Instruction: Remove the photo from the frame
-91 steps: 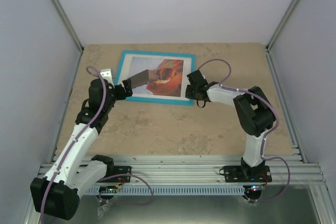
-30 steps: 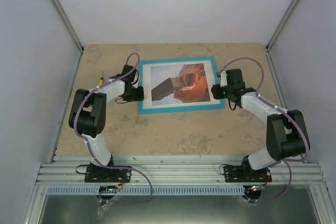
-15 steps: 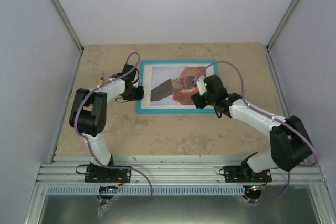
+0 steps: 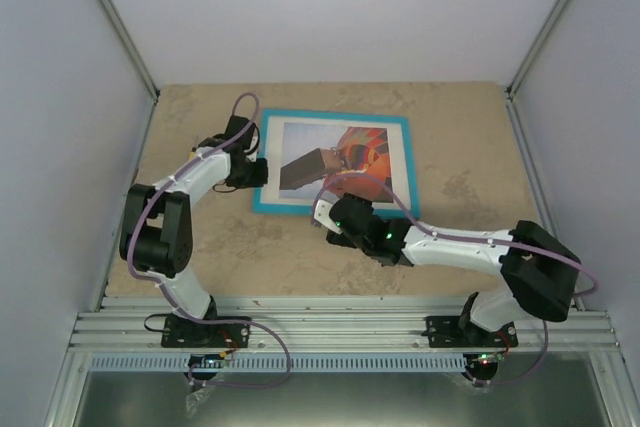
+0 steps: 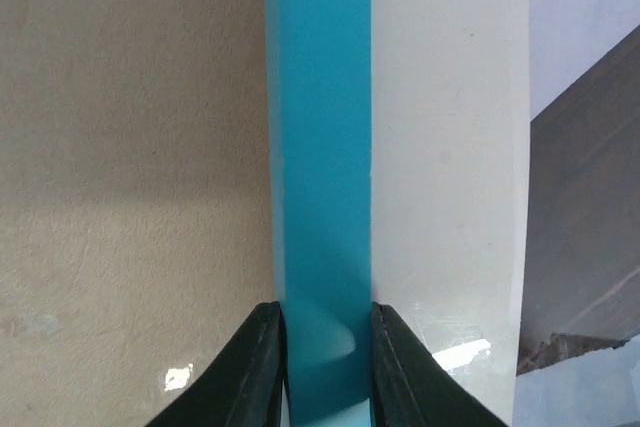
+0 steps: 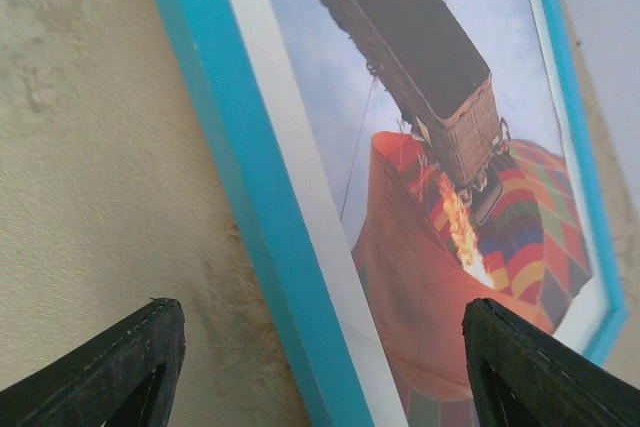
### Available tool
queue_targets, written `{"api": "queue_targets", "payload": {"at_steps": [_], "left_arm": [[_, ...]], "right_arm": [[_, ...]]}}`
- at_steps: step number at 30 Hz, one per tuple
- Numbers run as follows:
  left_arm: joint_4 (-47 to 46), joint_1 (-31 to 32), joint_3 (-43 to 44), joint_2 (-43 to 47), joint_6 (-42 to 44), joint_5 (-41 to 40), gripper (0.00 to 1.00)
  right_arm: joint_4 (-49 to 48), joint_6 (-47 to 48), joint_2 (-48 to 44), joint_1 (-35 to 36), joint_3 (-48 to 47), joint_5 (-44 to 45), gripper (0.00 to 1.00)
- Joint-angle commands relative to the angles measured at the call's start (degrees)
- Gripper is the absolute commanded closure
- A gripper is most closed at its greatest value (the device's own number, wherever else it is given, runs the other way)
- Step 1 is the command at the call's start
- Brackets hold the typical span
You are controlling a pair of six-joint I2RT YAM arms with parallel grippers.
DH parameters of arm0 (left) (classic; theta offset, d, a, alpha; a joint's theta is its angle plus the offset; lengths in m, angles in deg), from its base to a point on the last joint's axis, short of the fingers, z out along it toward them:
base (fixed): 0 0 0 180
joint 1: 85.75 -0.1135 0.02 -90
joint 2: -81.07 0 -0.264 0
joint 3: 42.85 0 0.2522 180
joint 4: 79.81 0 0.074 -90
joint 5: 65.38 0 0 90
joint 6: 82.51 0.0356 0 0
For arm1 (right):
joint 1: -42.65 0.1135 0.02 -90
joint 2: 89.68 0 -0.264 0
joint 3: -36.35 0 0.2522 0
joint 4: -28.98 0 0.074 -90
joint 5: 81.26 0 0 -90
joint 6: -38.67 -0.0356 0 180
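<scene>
On table (image 4: 440,237), from above: frame (image 4: 340,115) flat, face up, photo (image 4: 375,152) inside. Left gripper (image 4: 262,173) at left rail. Right gripper (image 4: 325,215), over picture's right part half-second ago, now at near rail.
Left wrist: fingers (image 5: 258,367) clamped on turquoise rail.
Right wrist: jaws wide apart, near rail between them, gripping nothing.

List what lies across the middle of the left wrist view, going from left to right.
table → the frame, seen as one turquoise side bar → white border → the photo, showing sky and the dark basket
</scene>
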Motion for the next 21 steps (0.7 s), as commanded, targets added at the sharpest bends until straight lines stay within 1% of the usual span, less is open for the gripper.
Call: {"api": "queue_targets", "payload": {"at_steps": [1, 4, 9, 13, 17, 21], "left_arm": [[0.03, 0.08, 2.64, 4.35, -2.15, 2.64, 1.0], [0.31, 0.08, 2.84, 5.42, -3.06, 3.92, 1.0], [0.77, 0.12, 2.95, 7.51, -3.56, 4.23, 1.0], [1.31, 0.08, 2.68, 9.5, -3.61, 3.69, 1.0], [2.24, 0.08, 2.43, 10.57, -3.52, 3.94, 1.0], [2.45, 0.08, 1.41, 12.11, -3.71, 4.15, 1.0]], "right_arm": [[-8.52, 8.94, 3.85, 3.44, 1.71, 10.51, 0.23], [-13.18, 12.96, 6.76, 5.02, 2.09, 13.28, 0.23], [-19.6, 17.82, 11.54, 6.18, 1.38, 15.46, 0.23], [-31.26, 24.54, 16.12, 6.39, 3.38, 23.36, 0.23], [-42.06, 30.23, 19.63, 6.49, 4.9, 26.33, 0.28], [-49.38, 34.9, 22.92, 6.48, 4.66, 28.48, 0.3]]}}
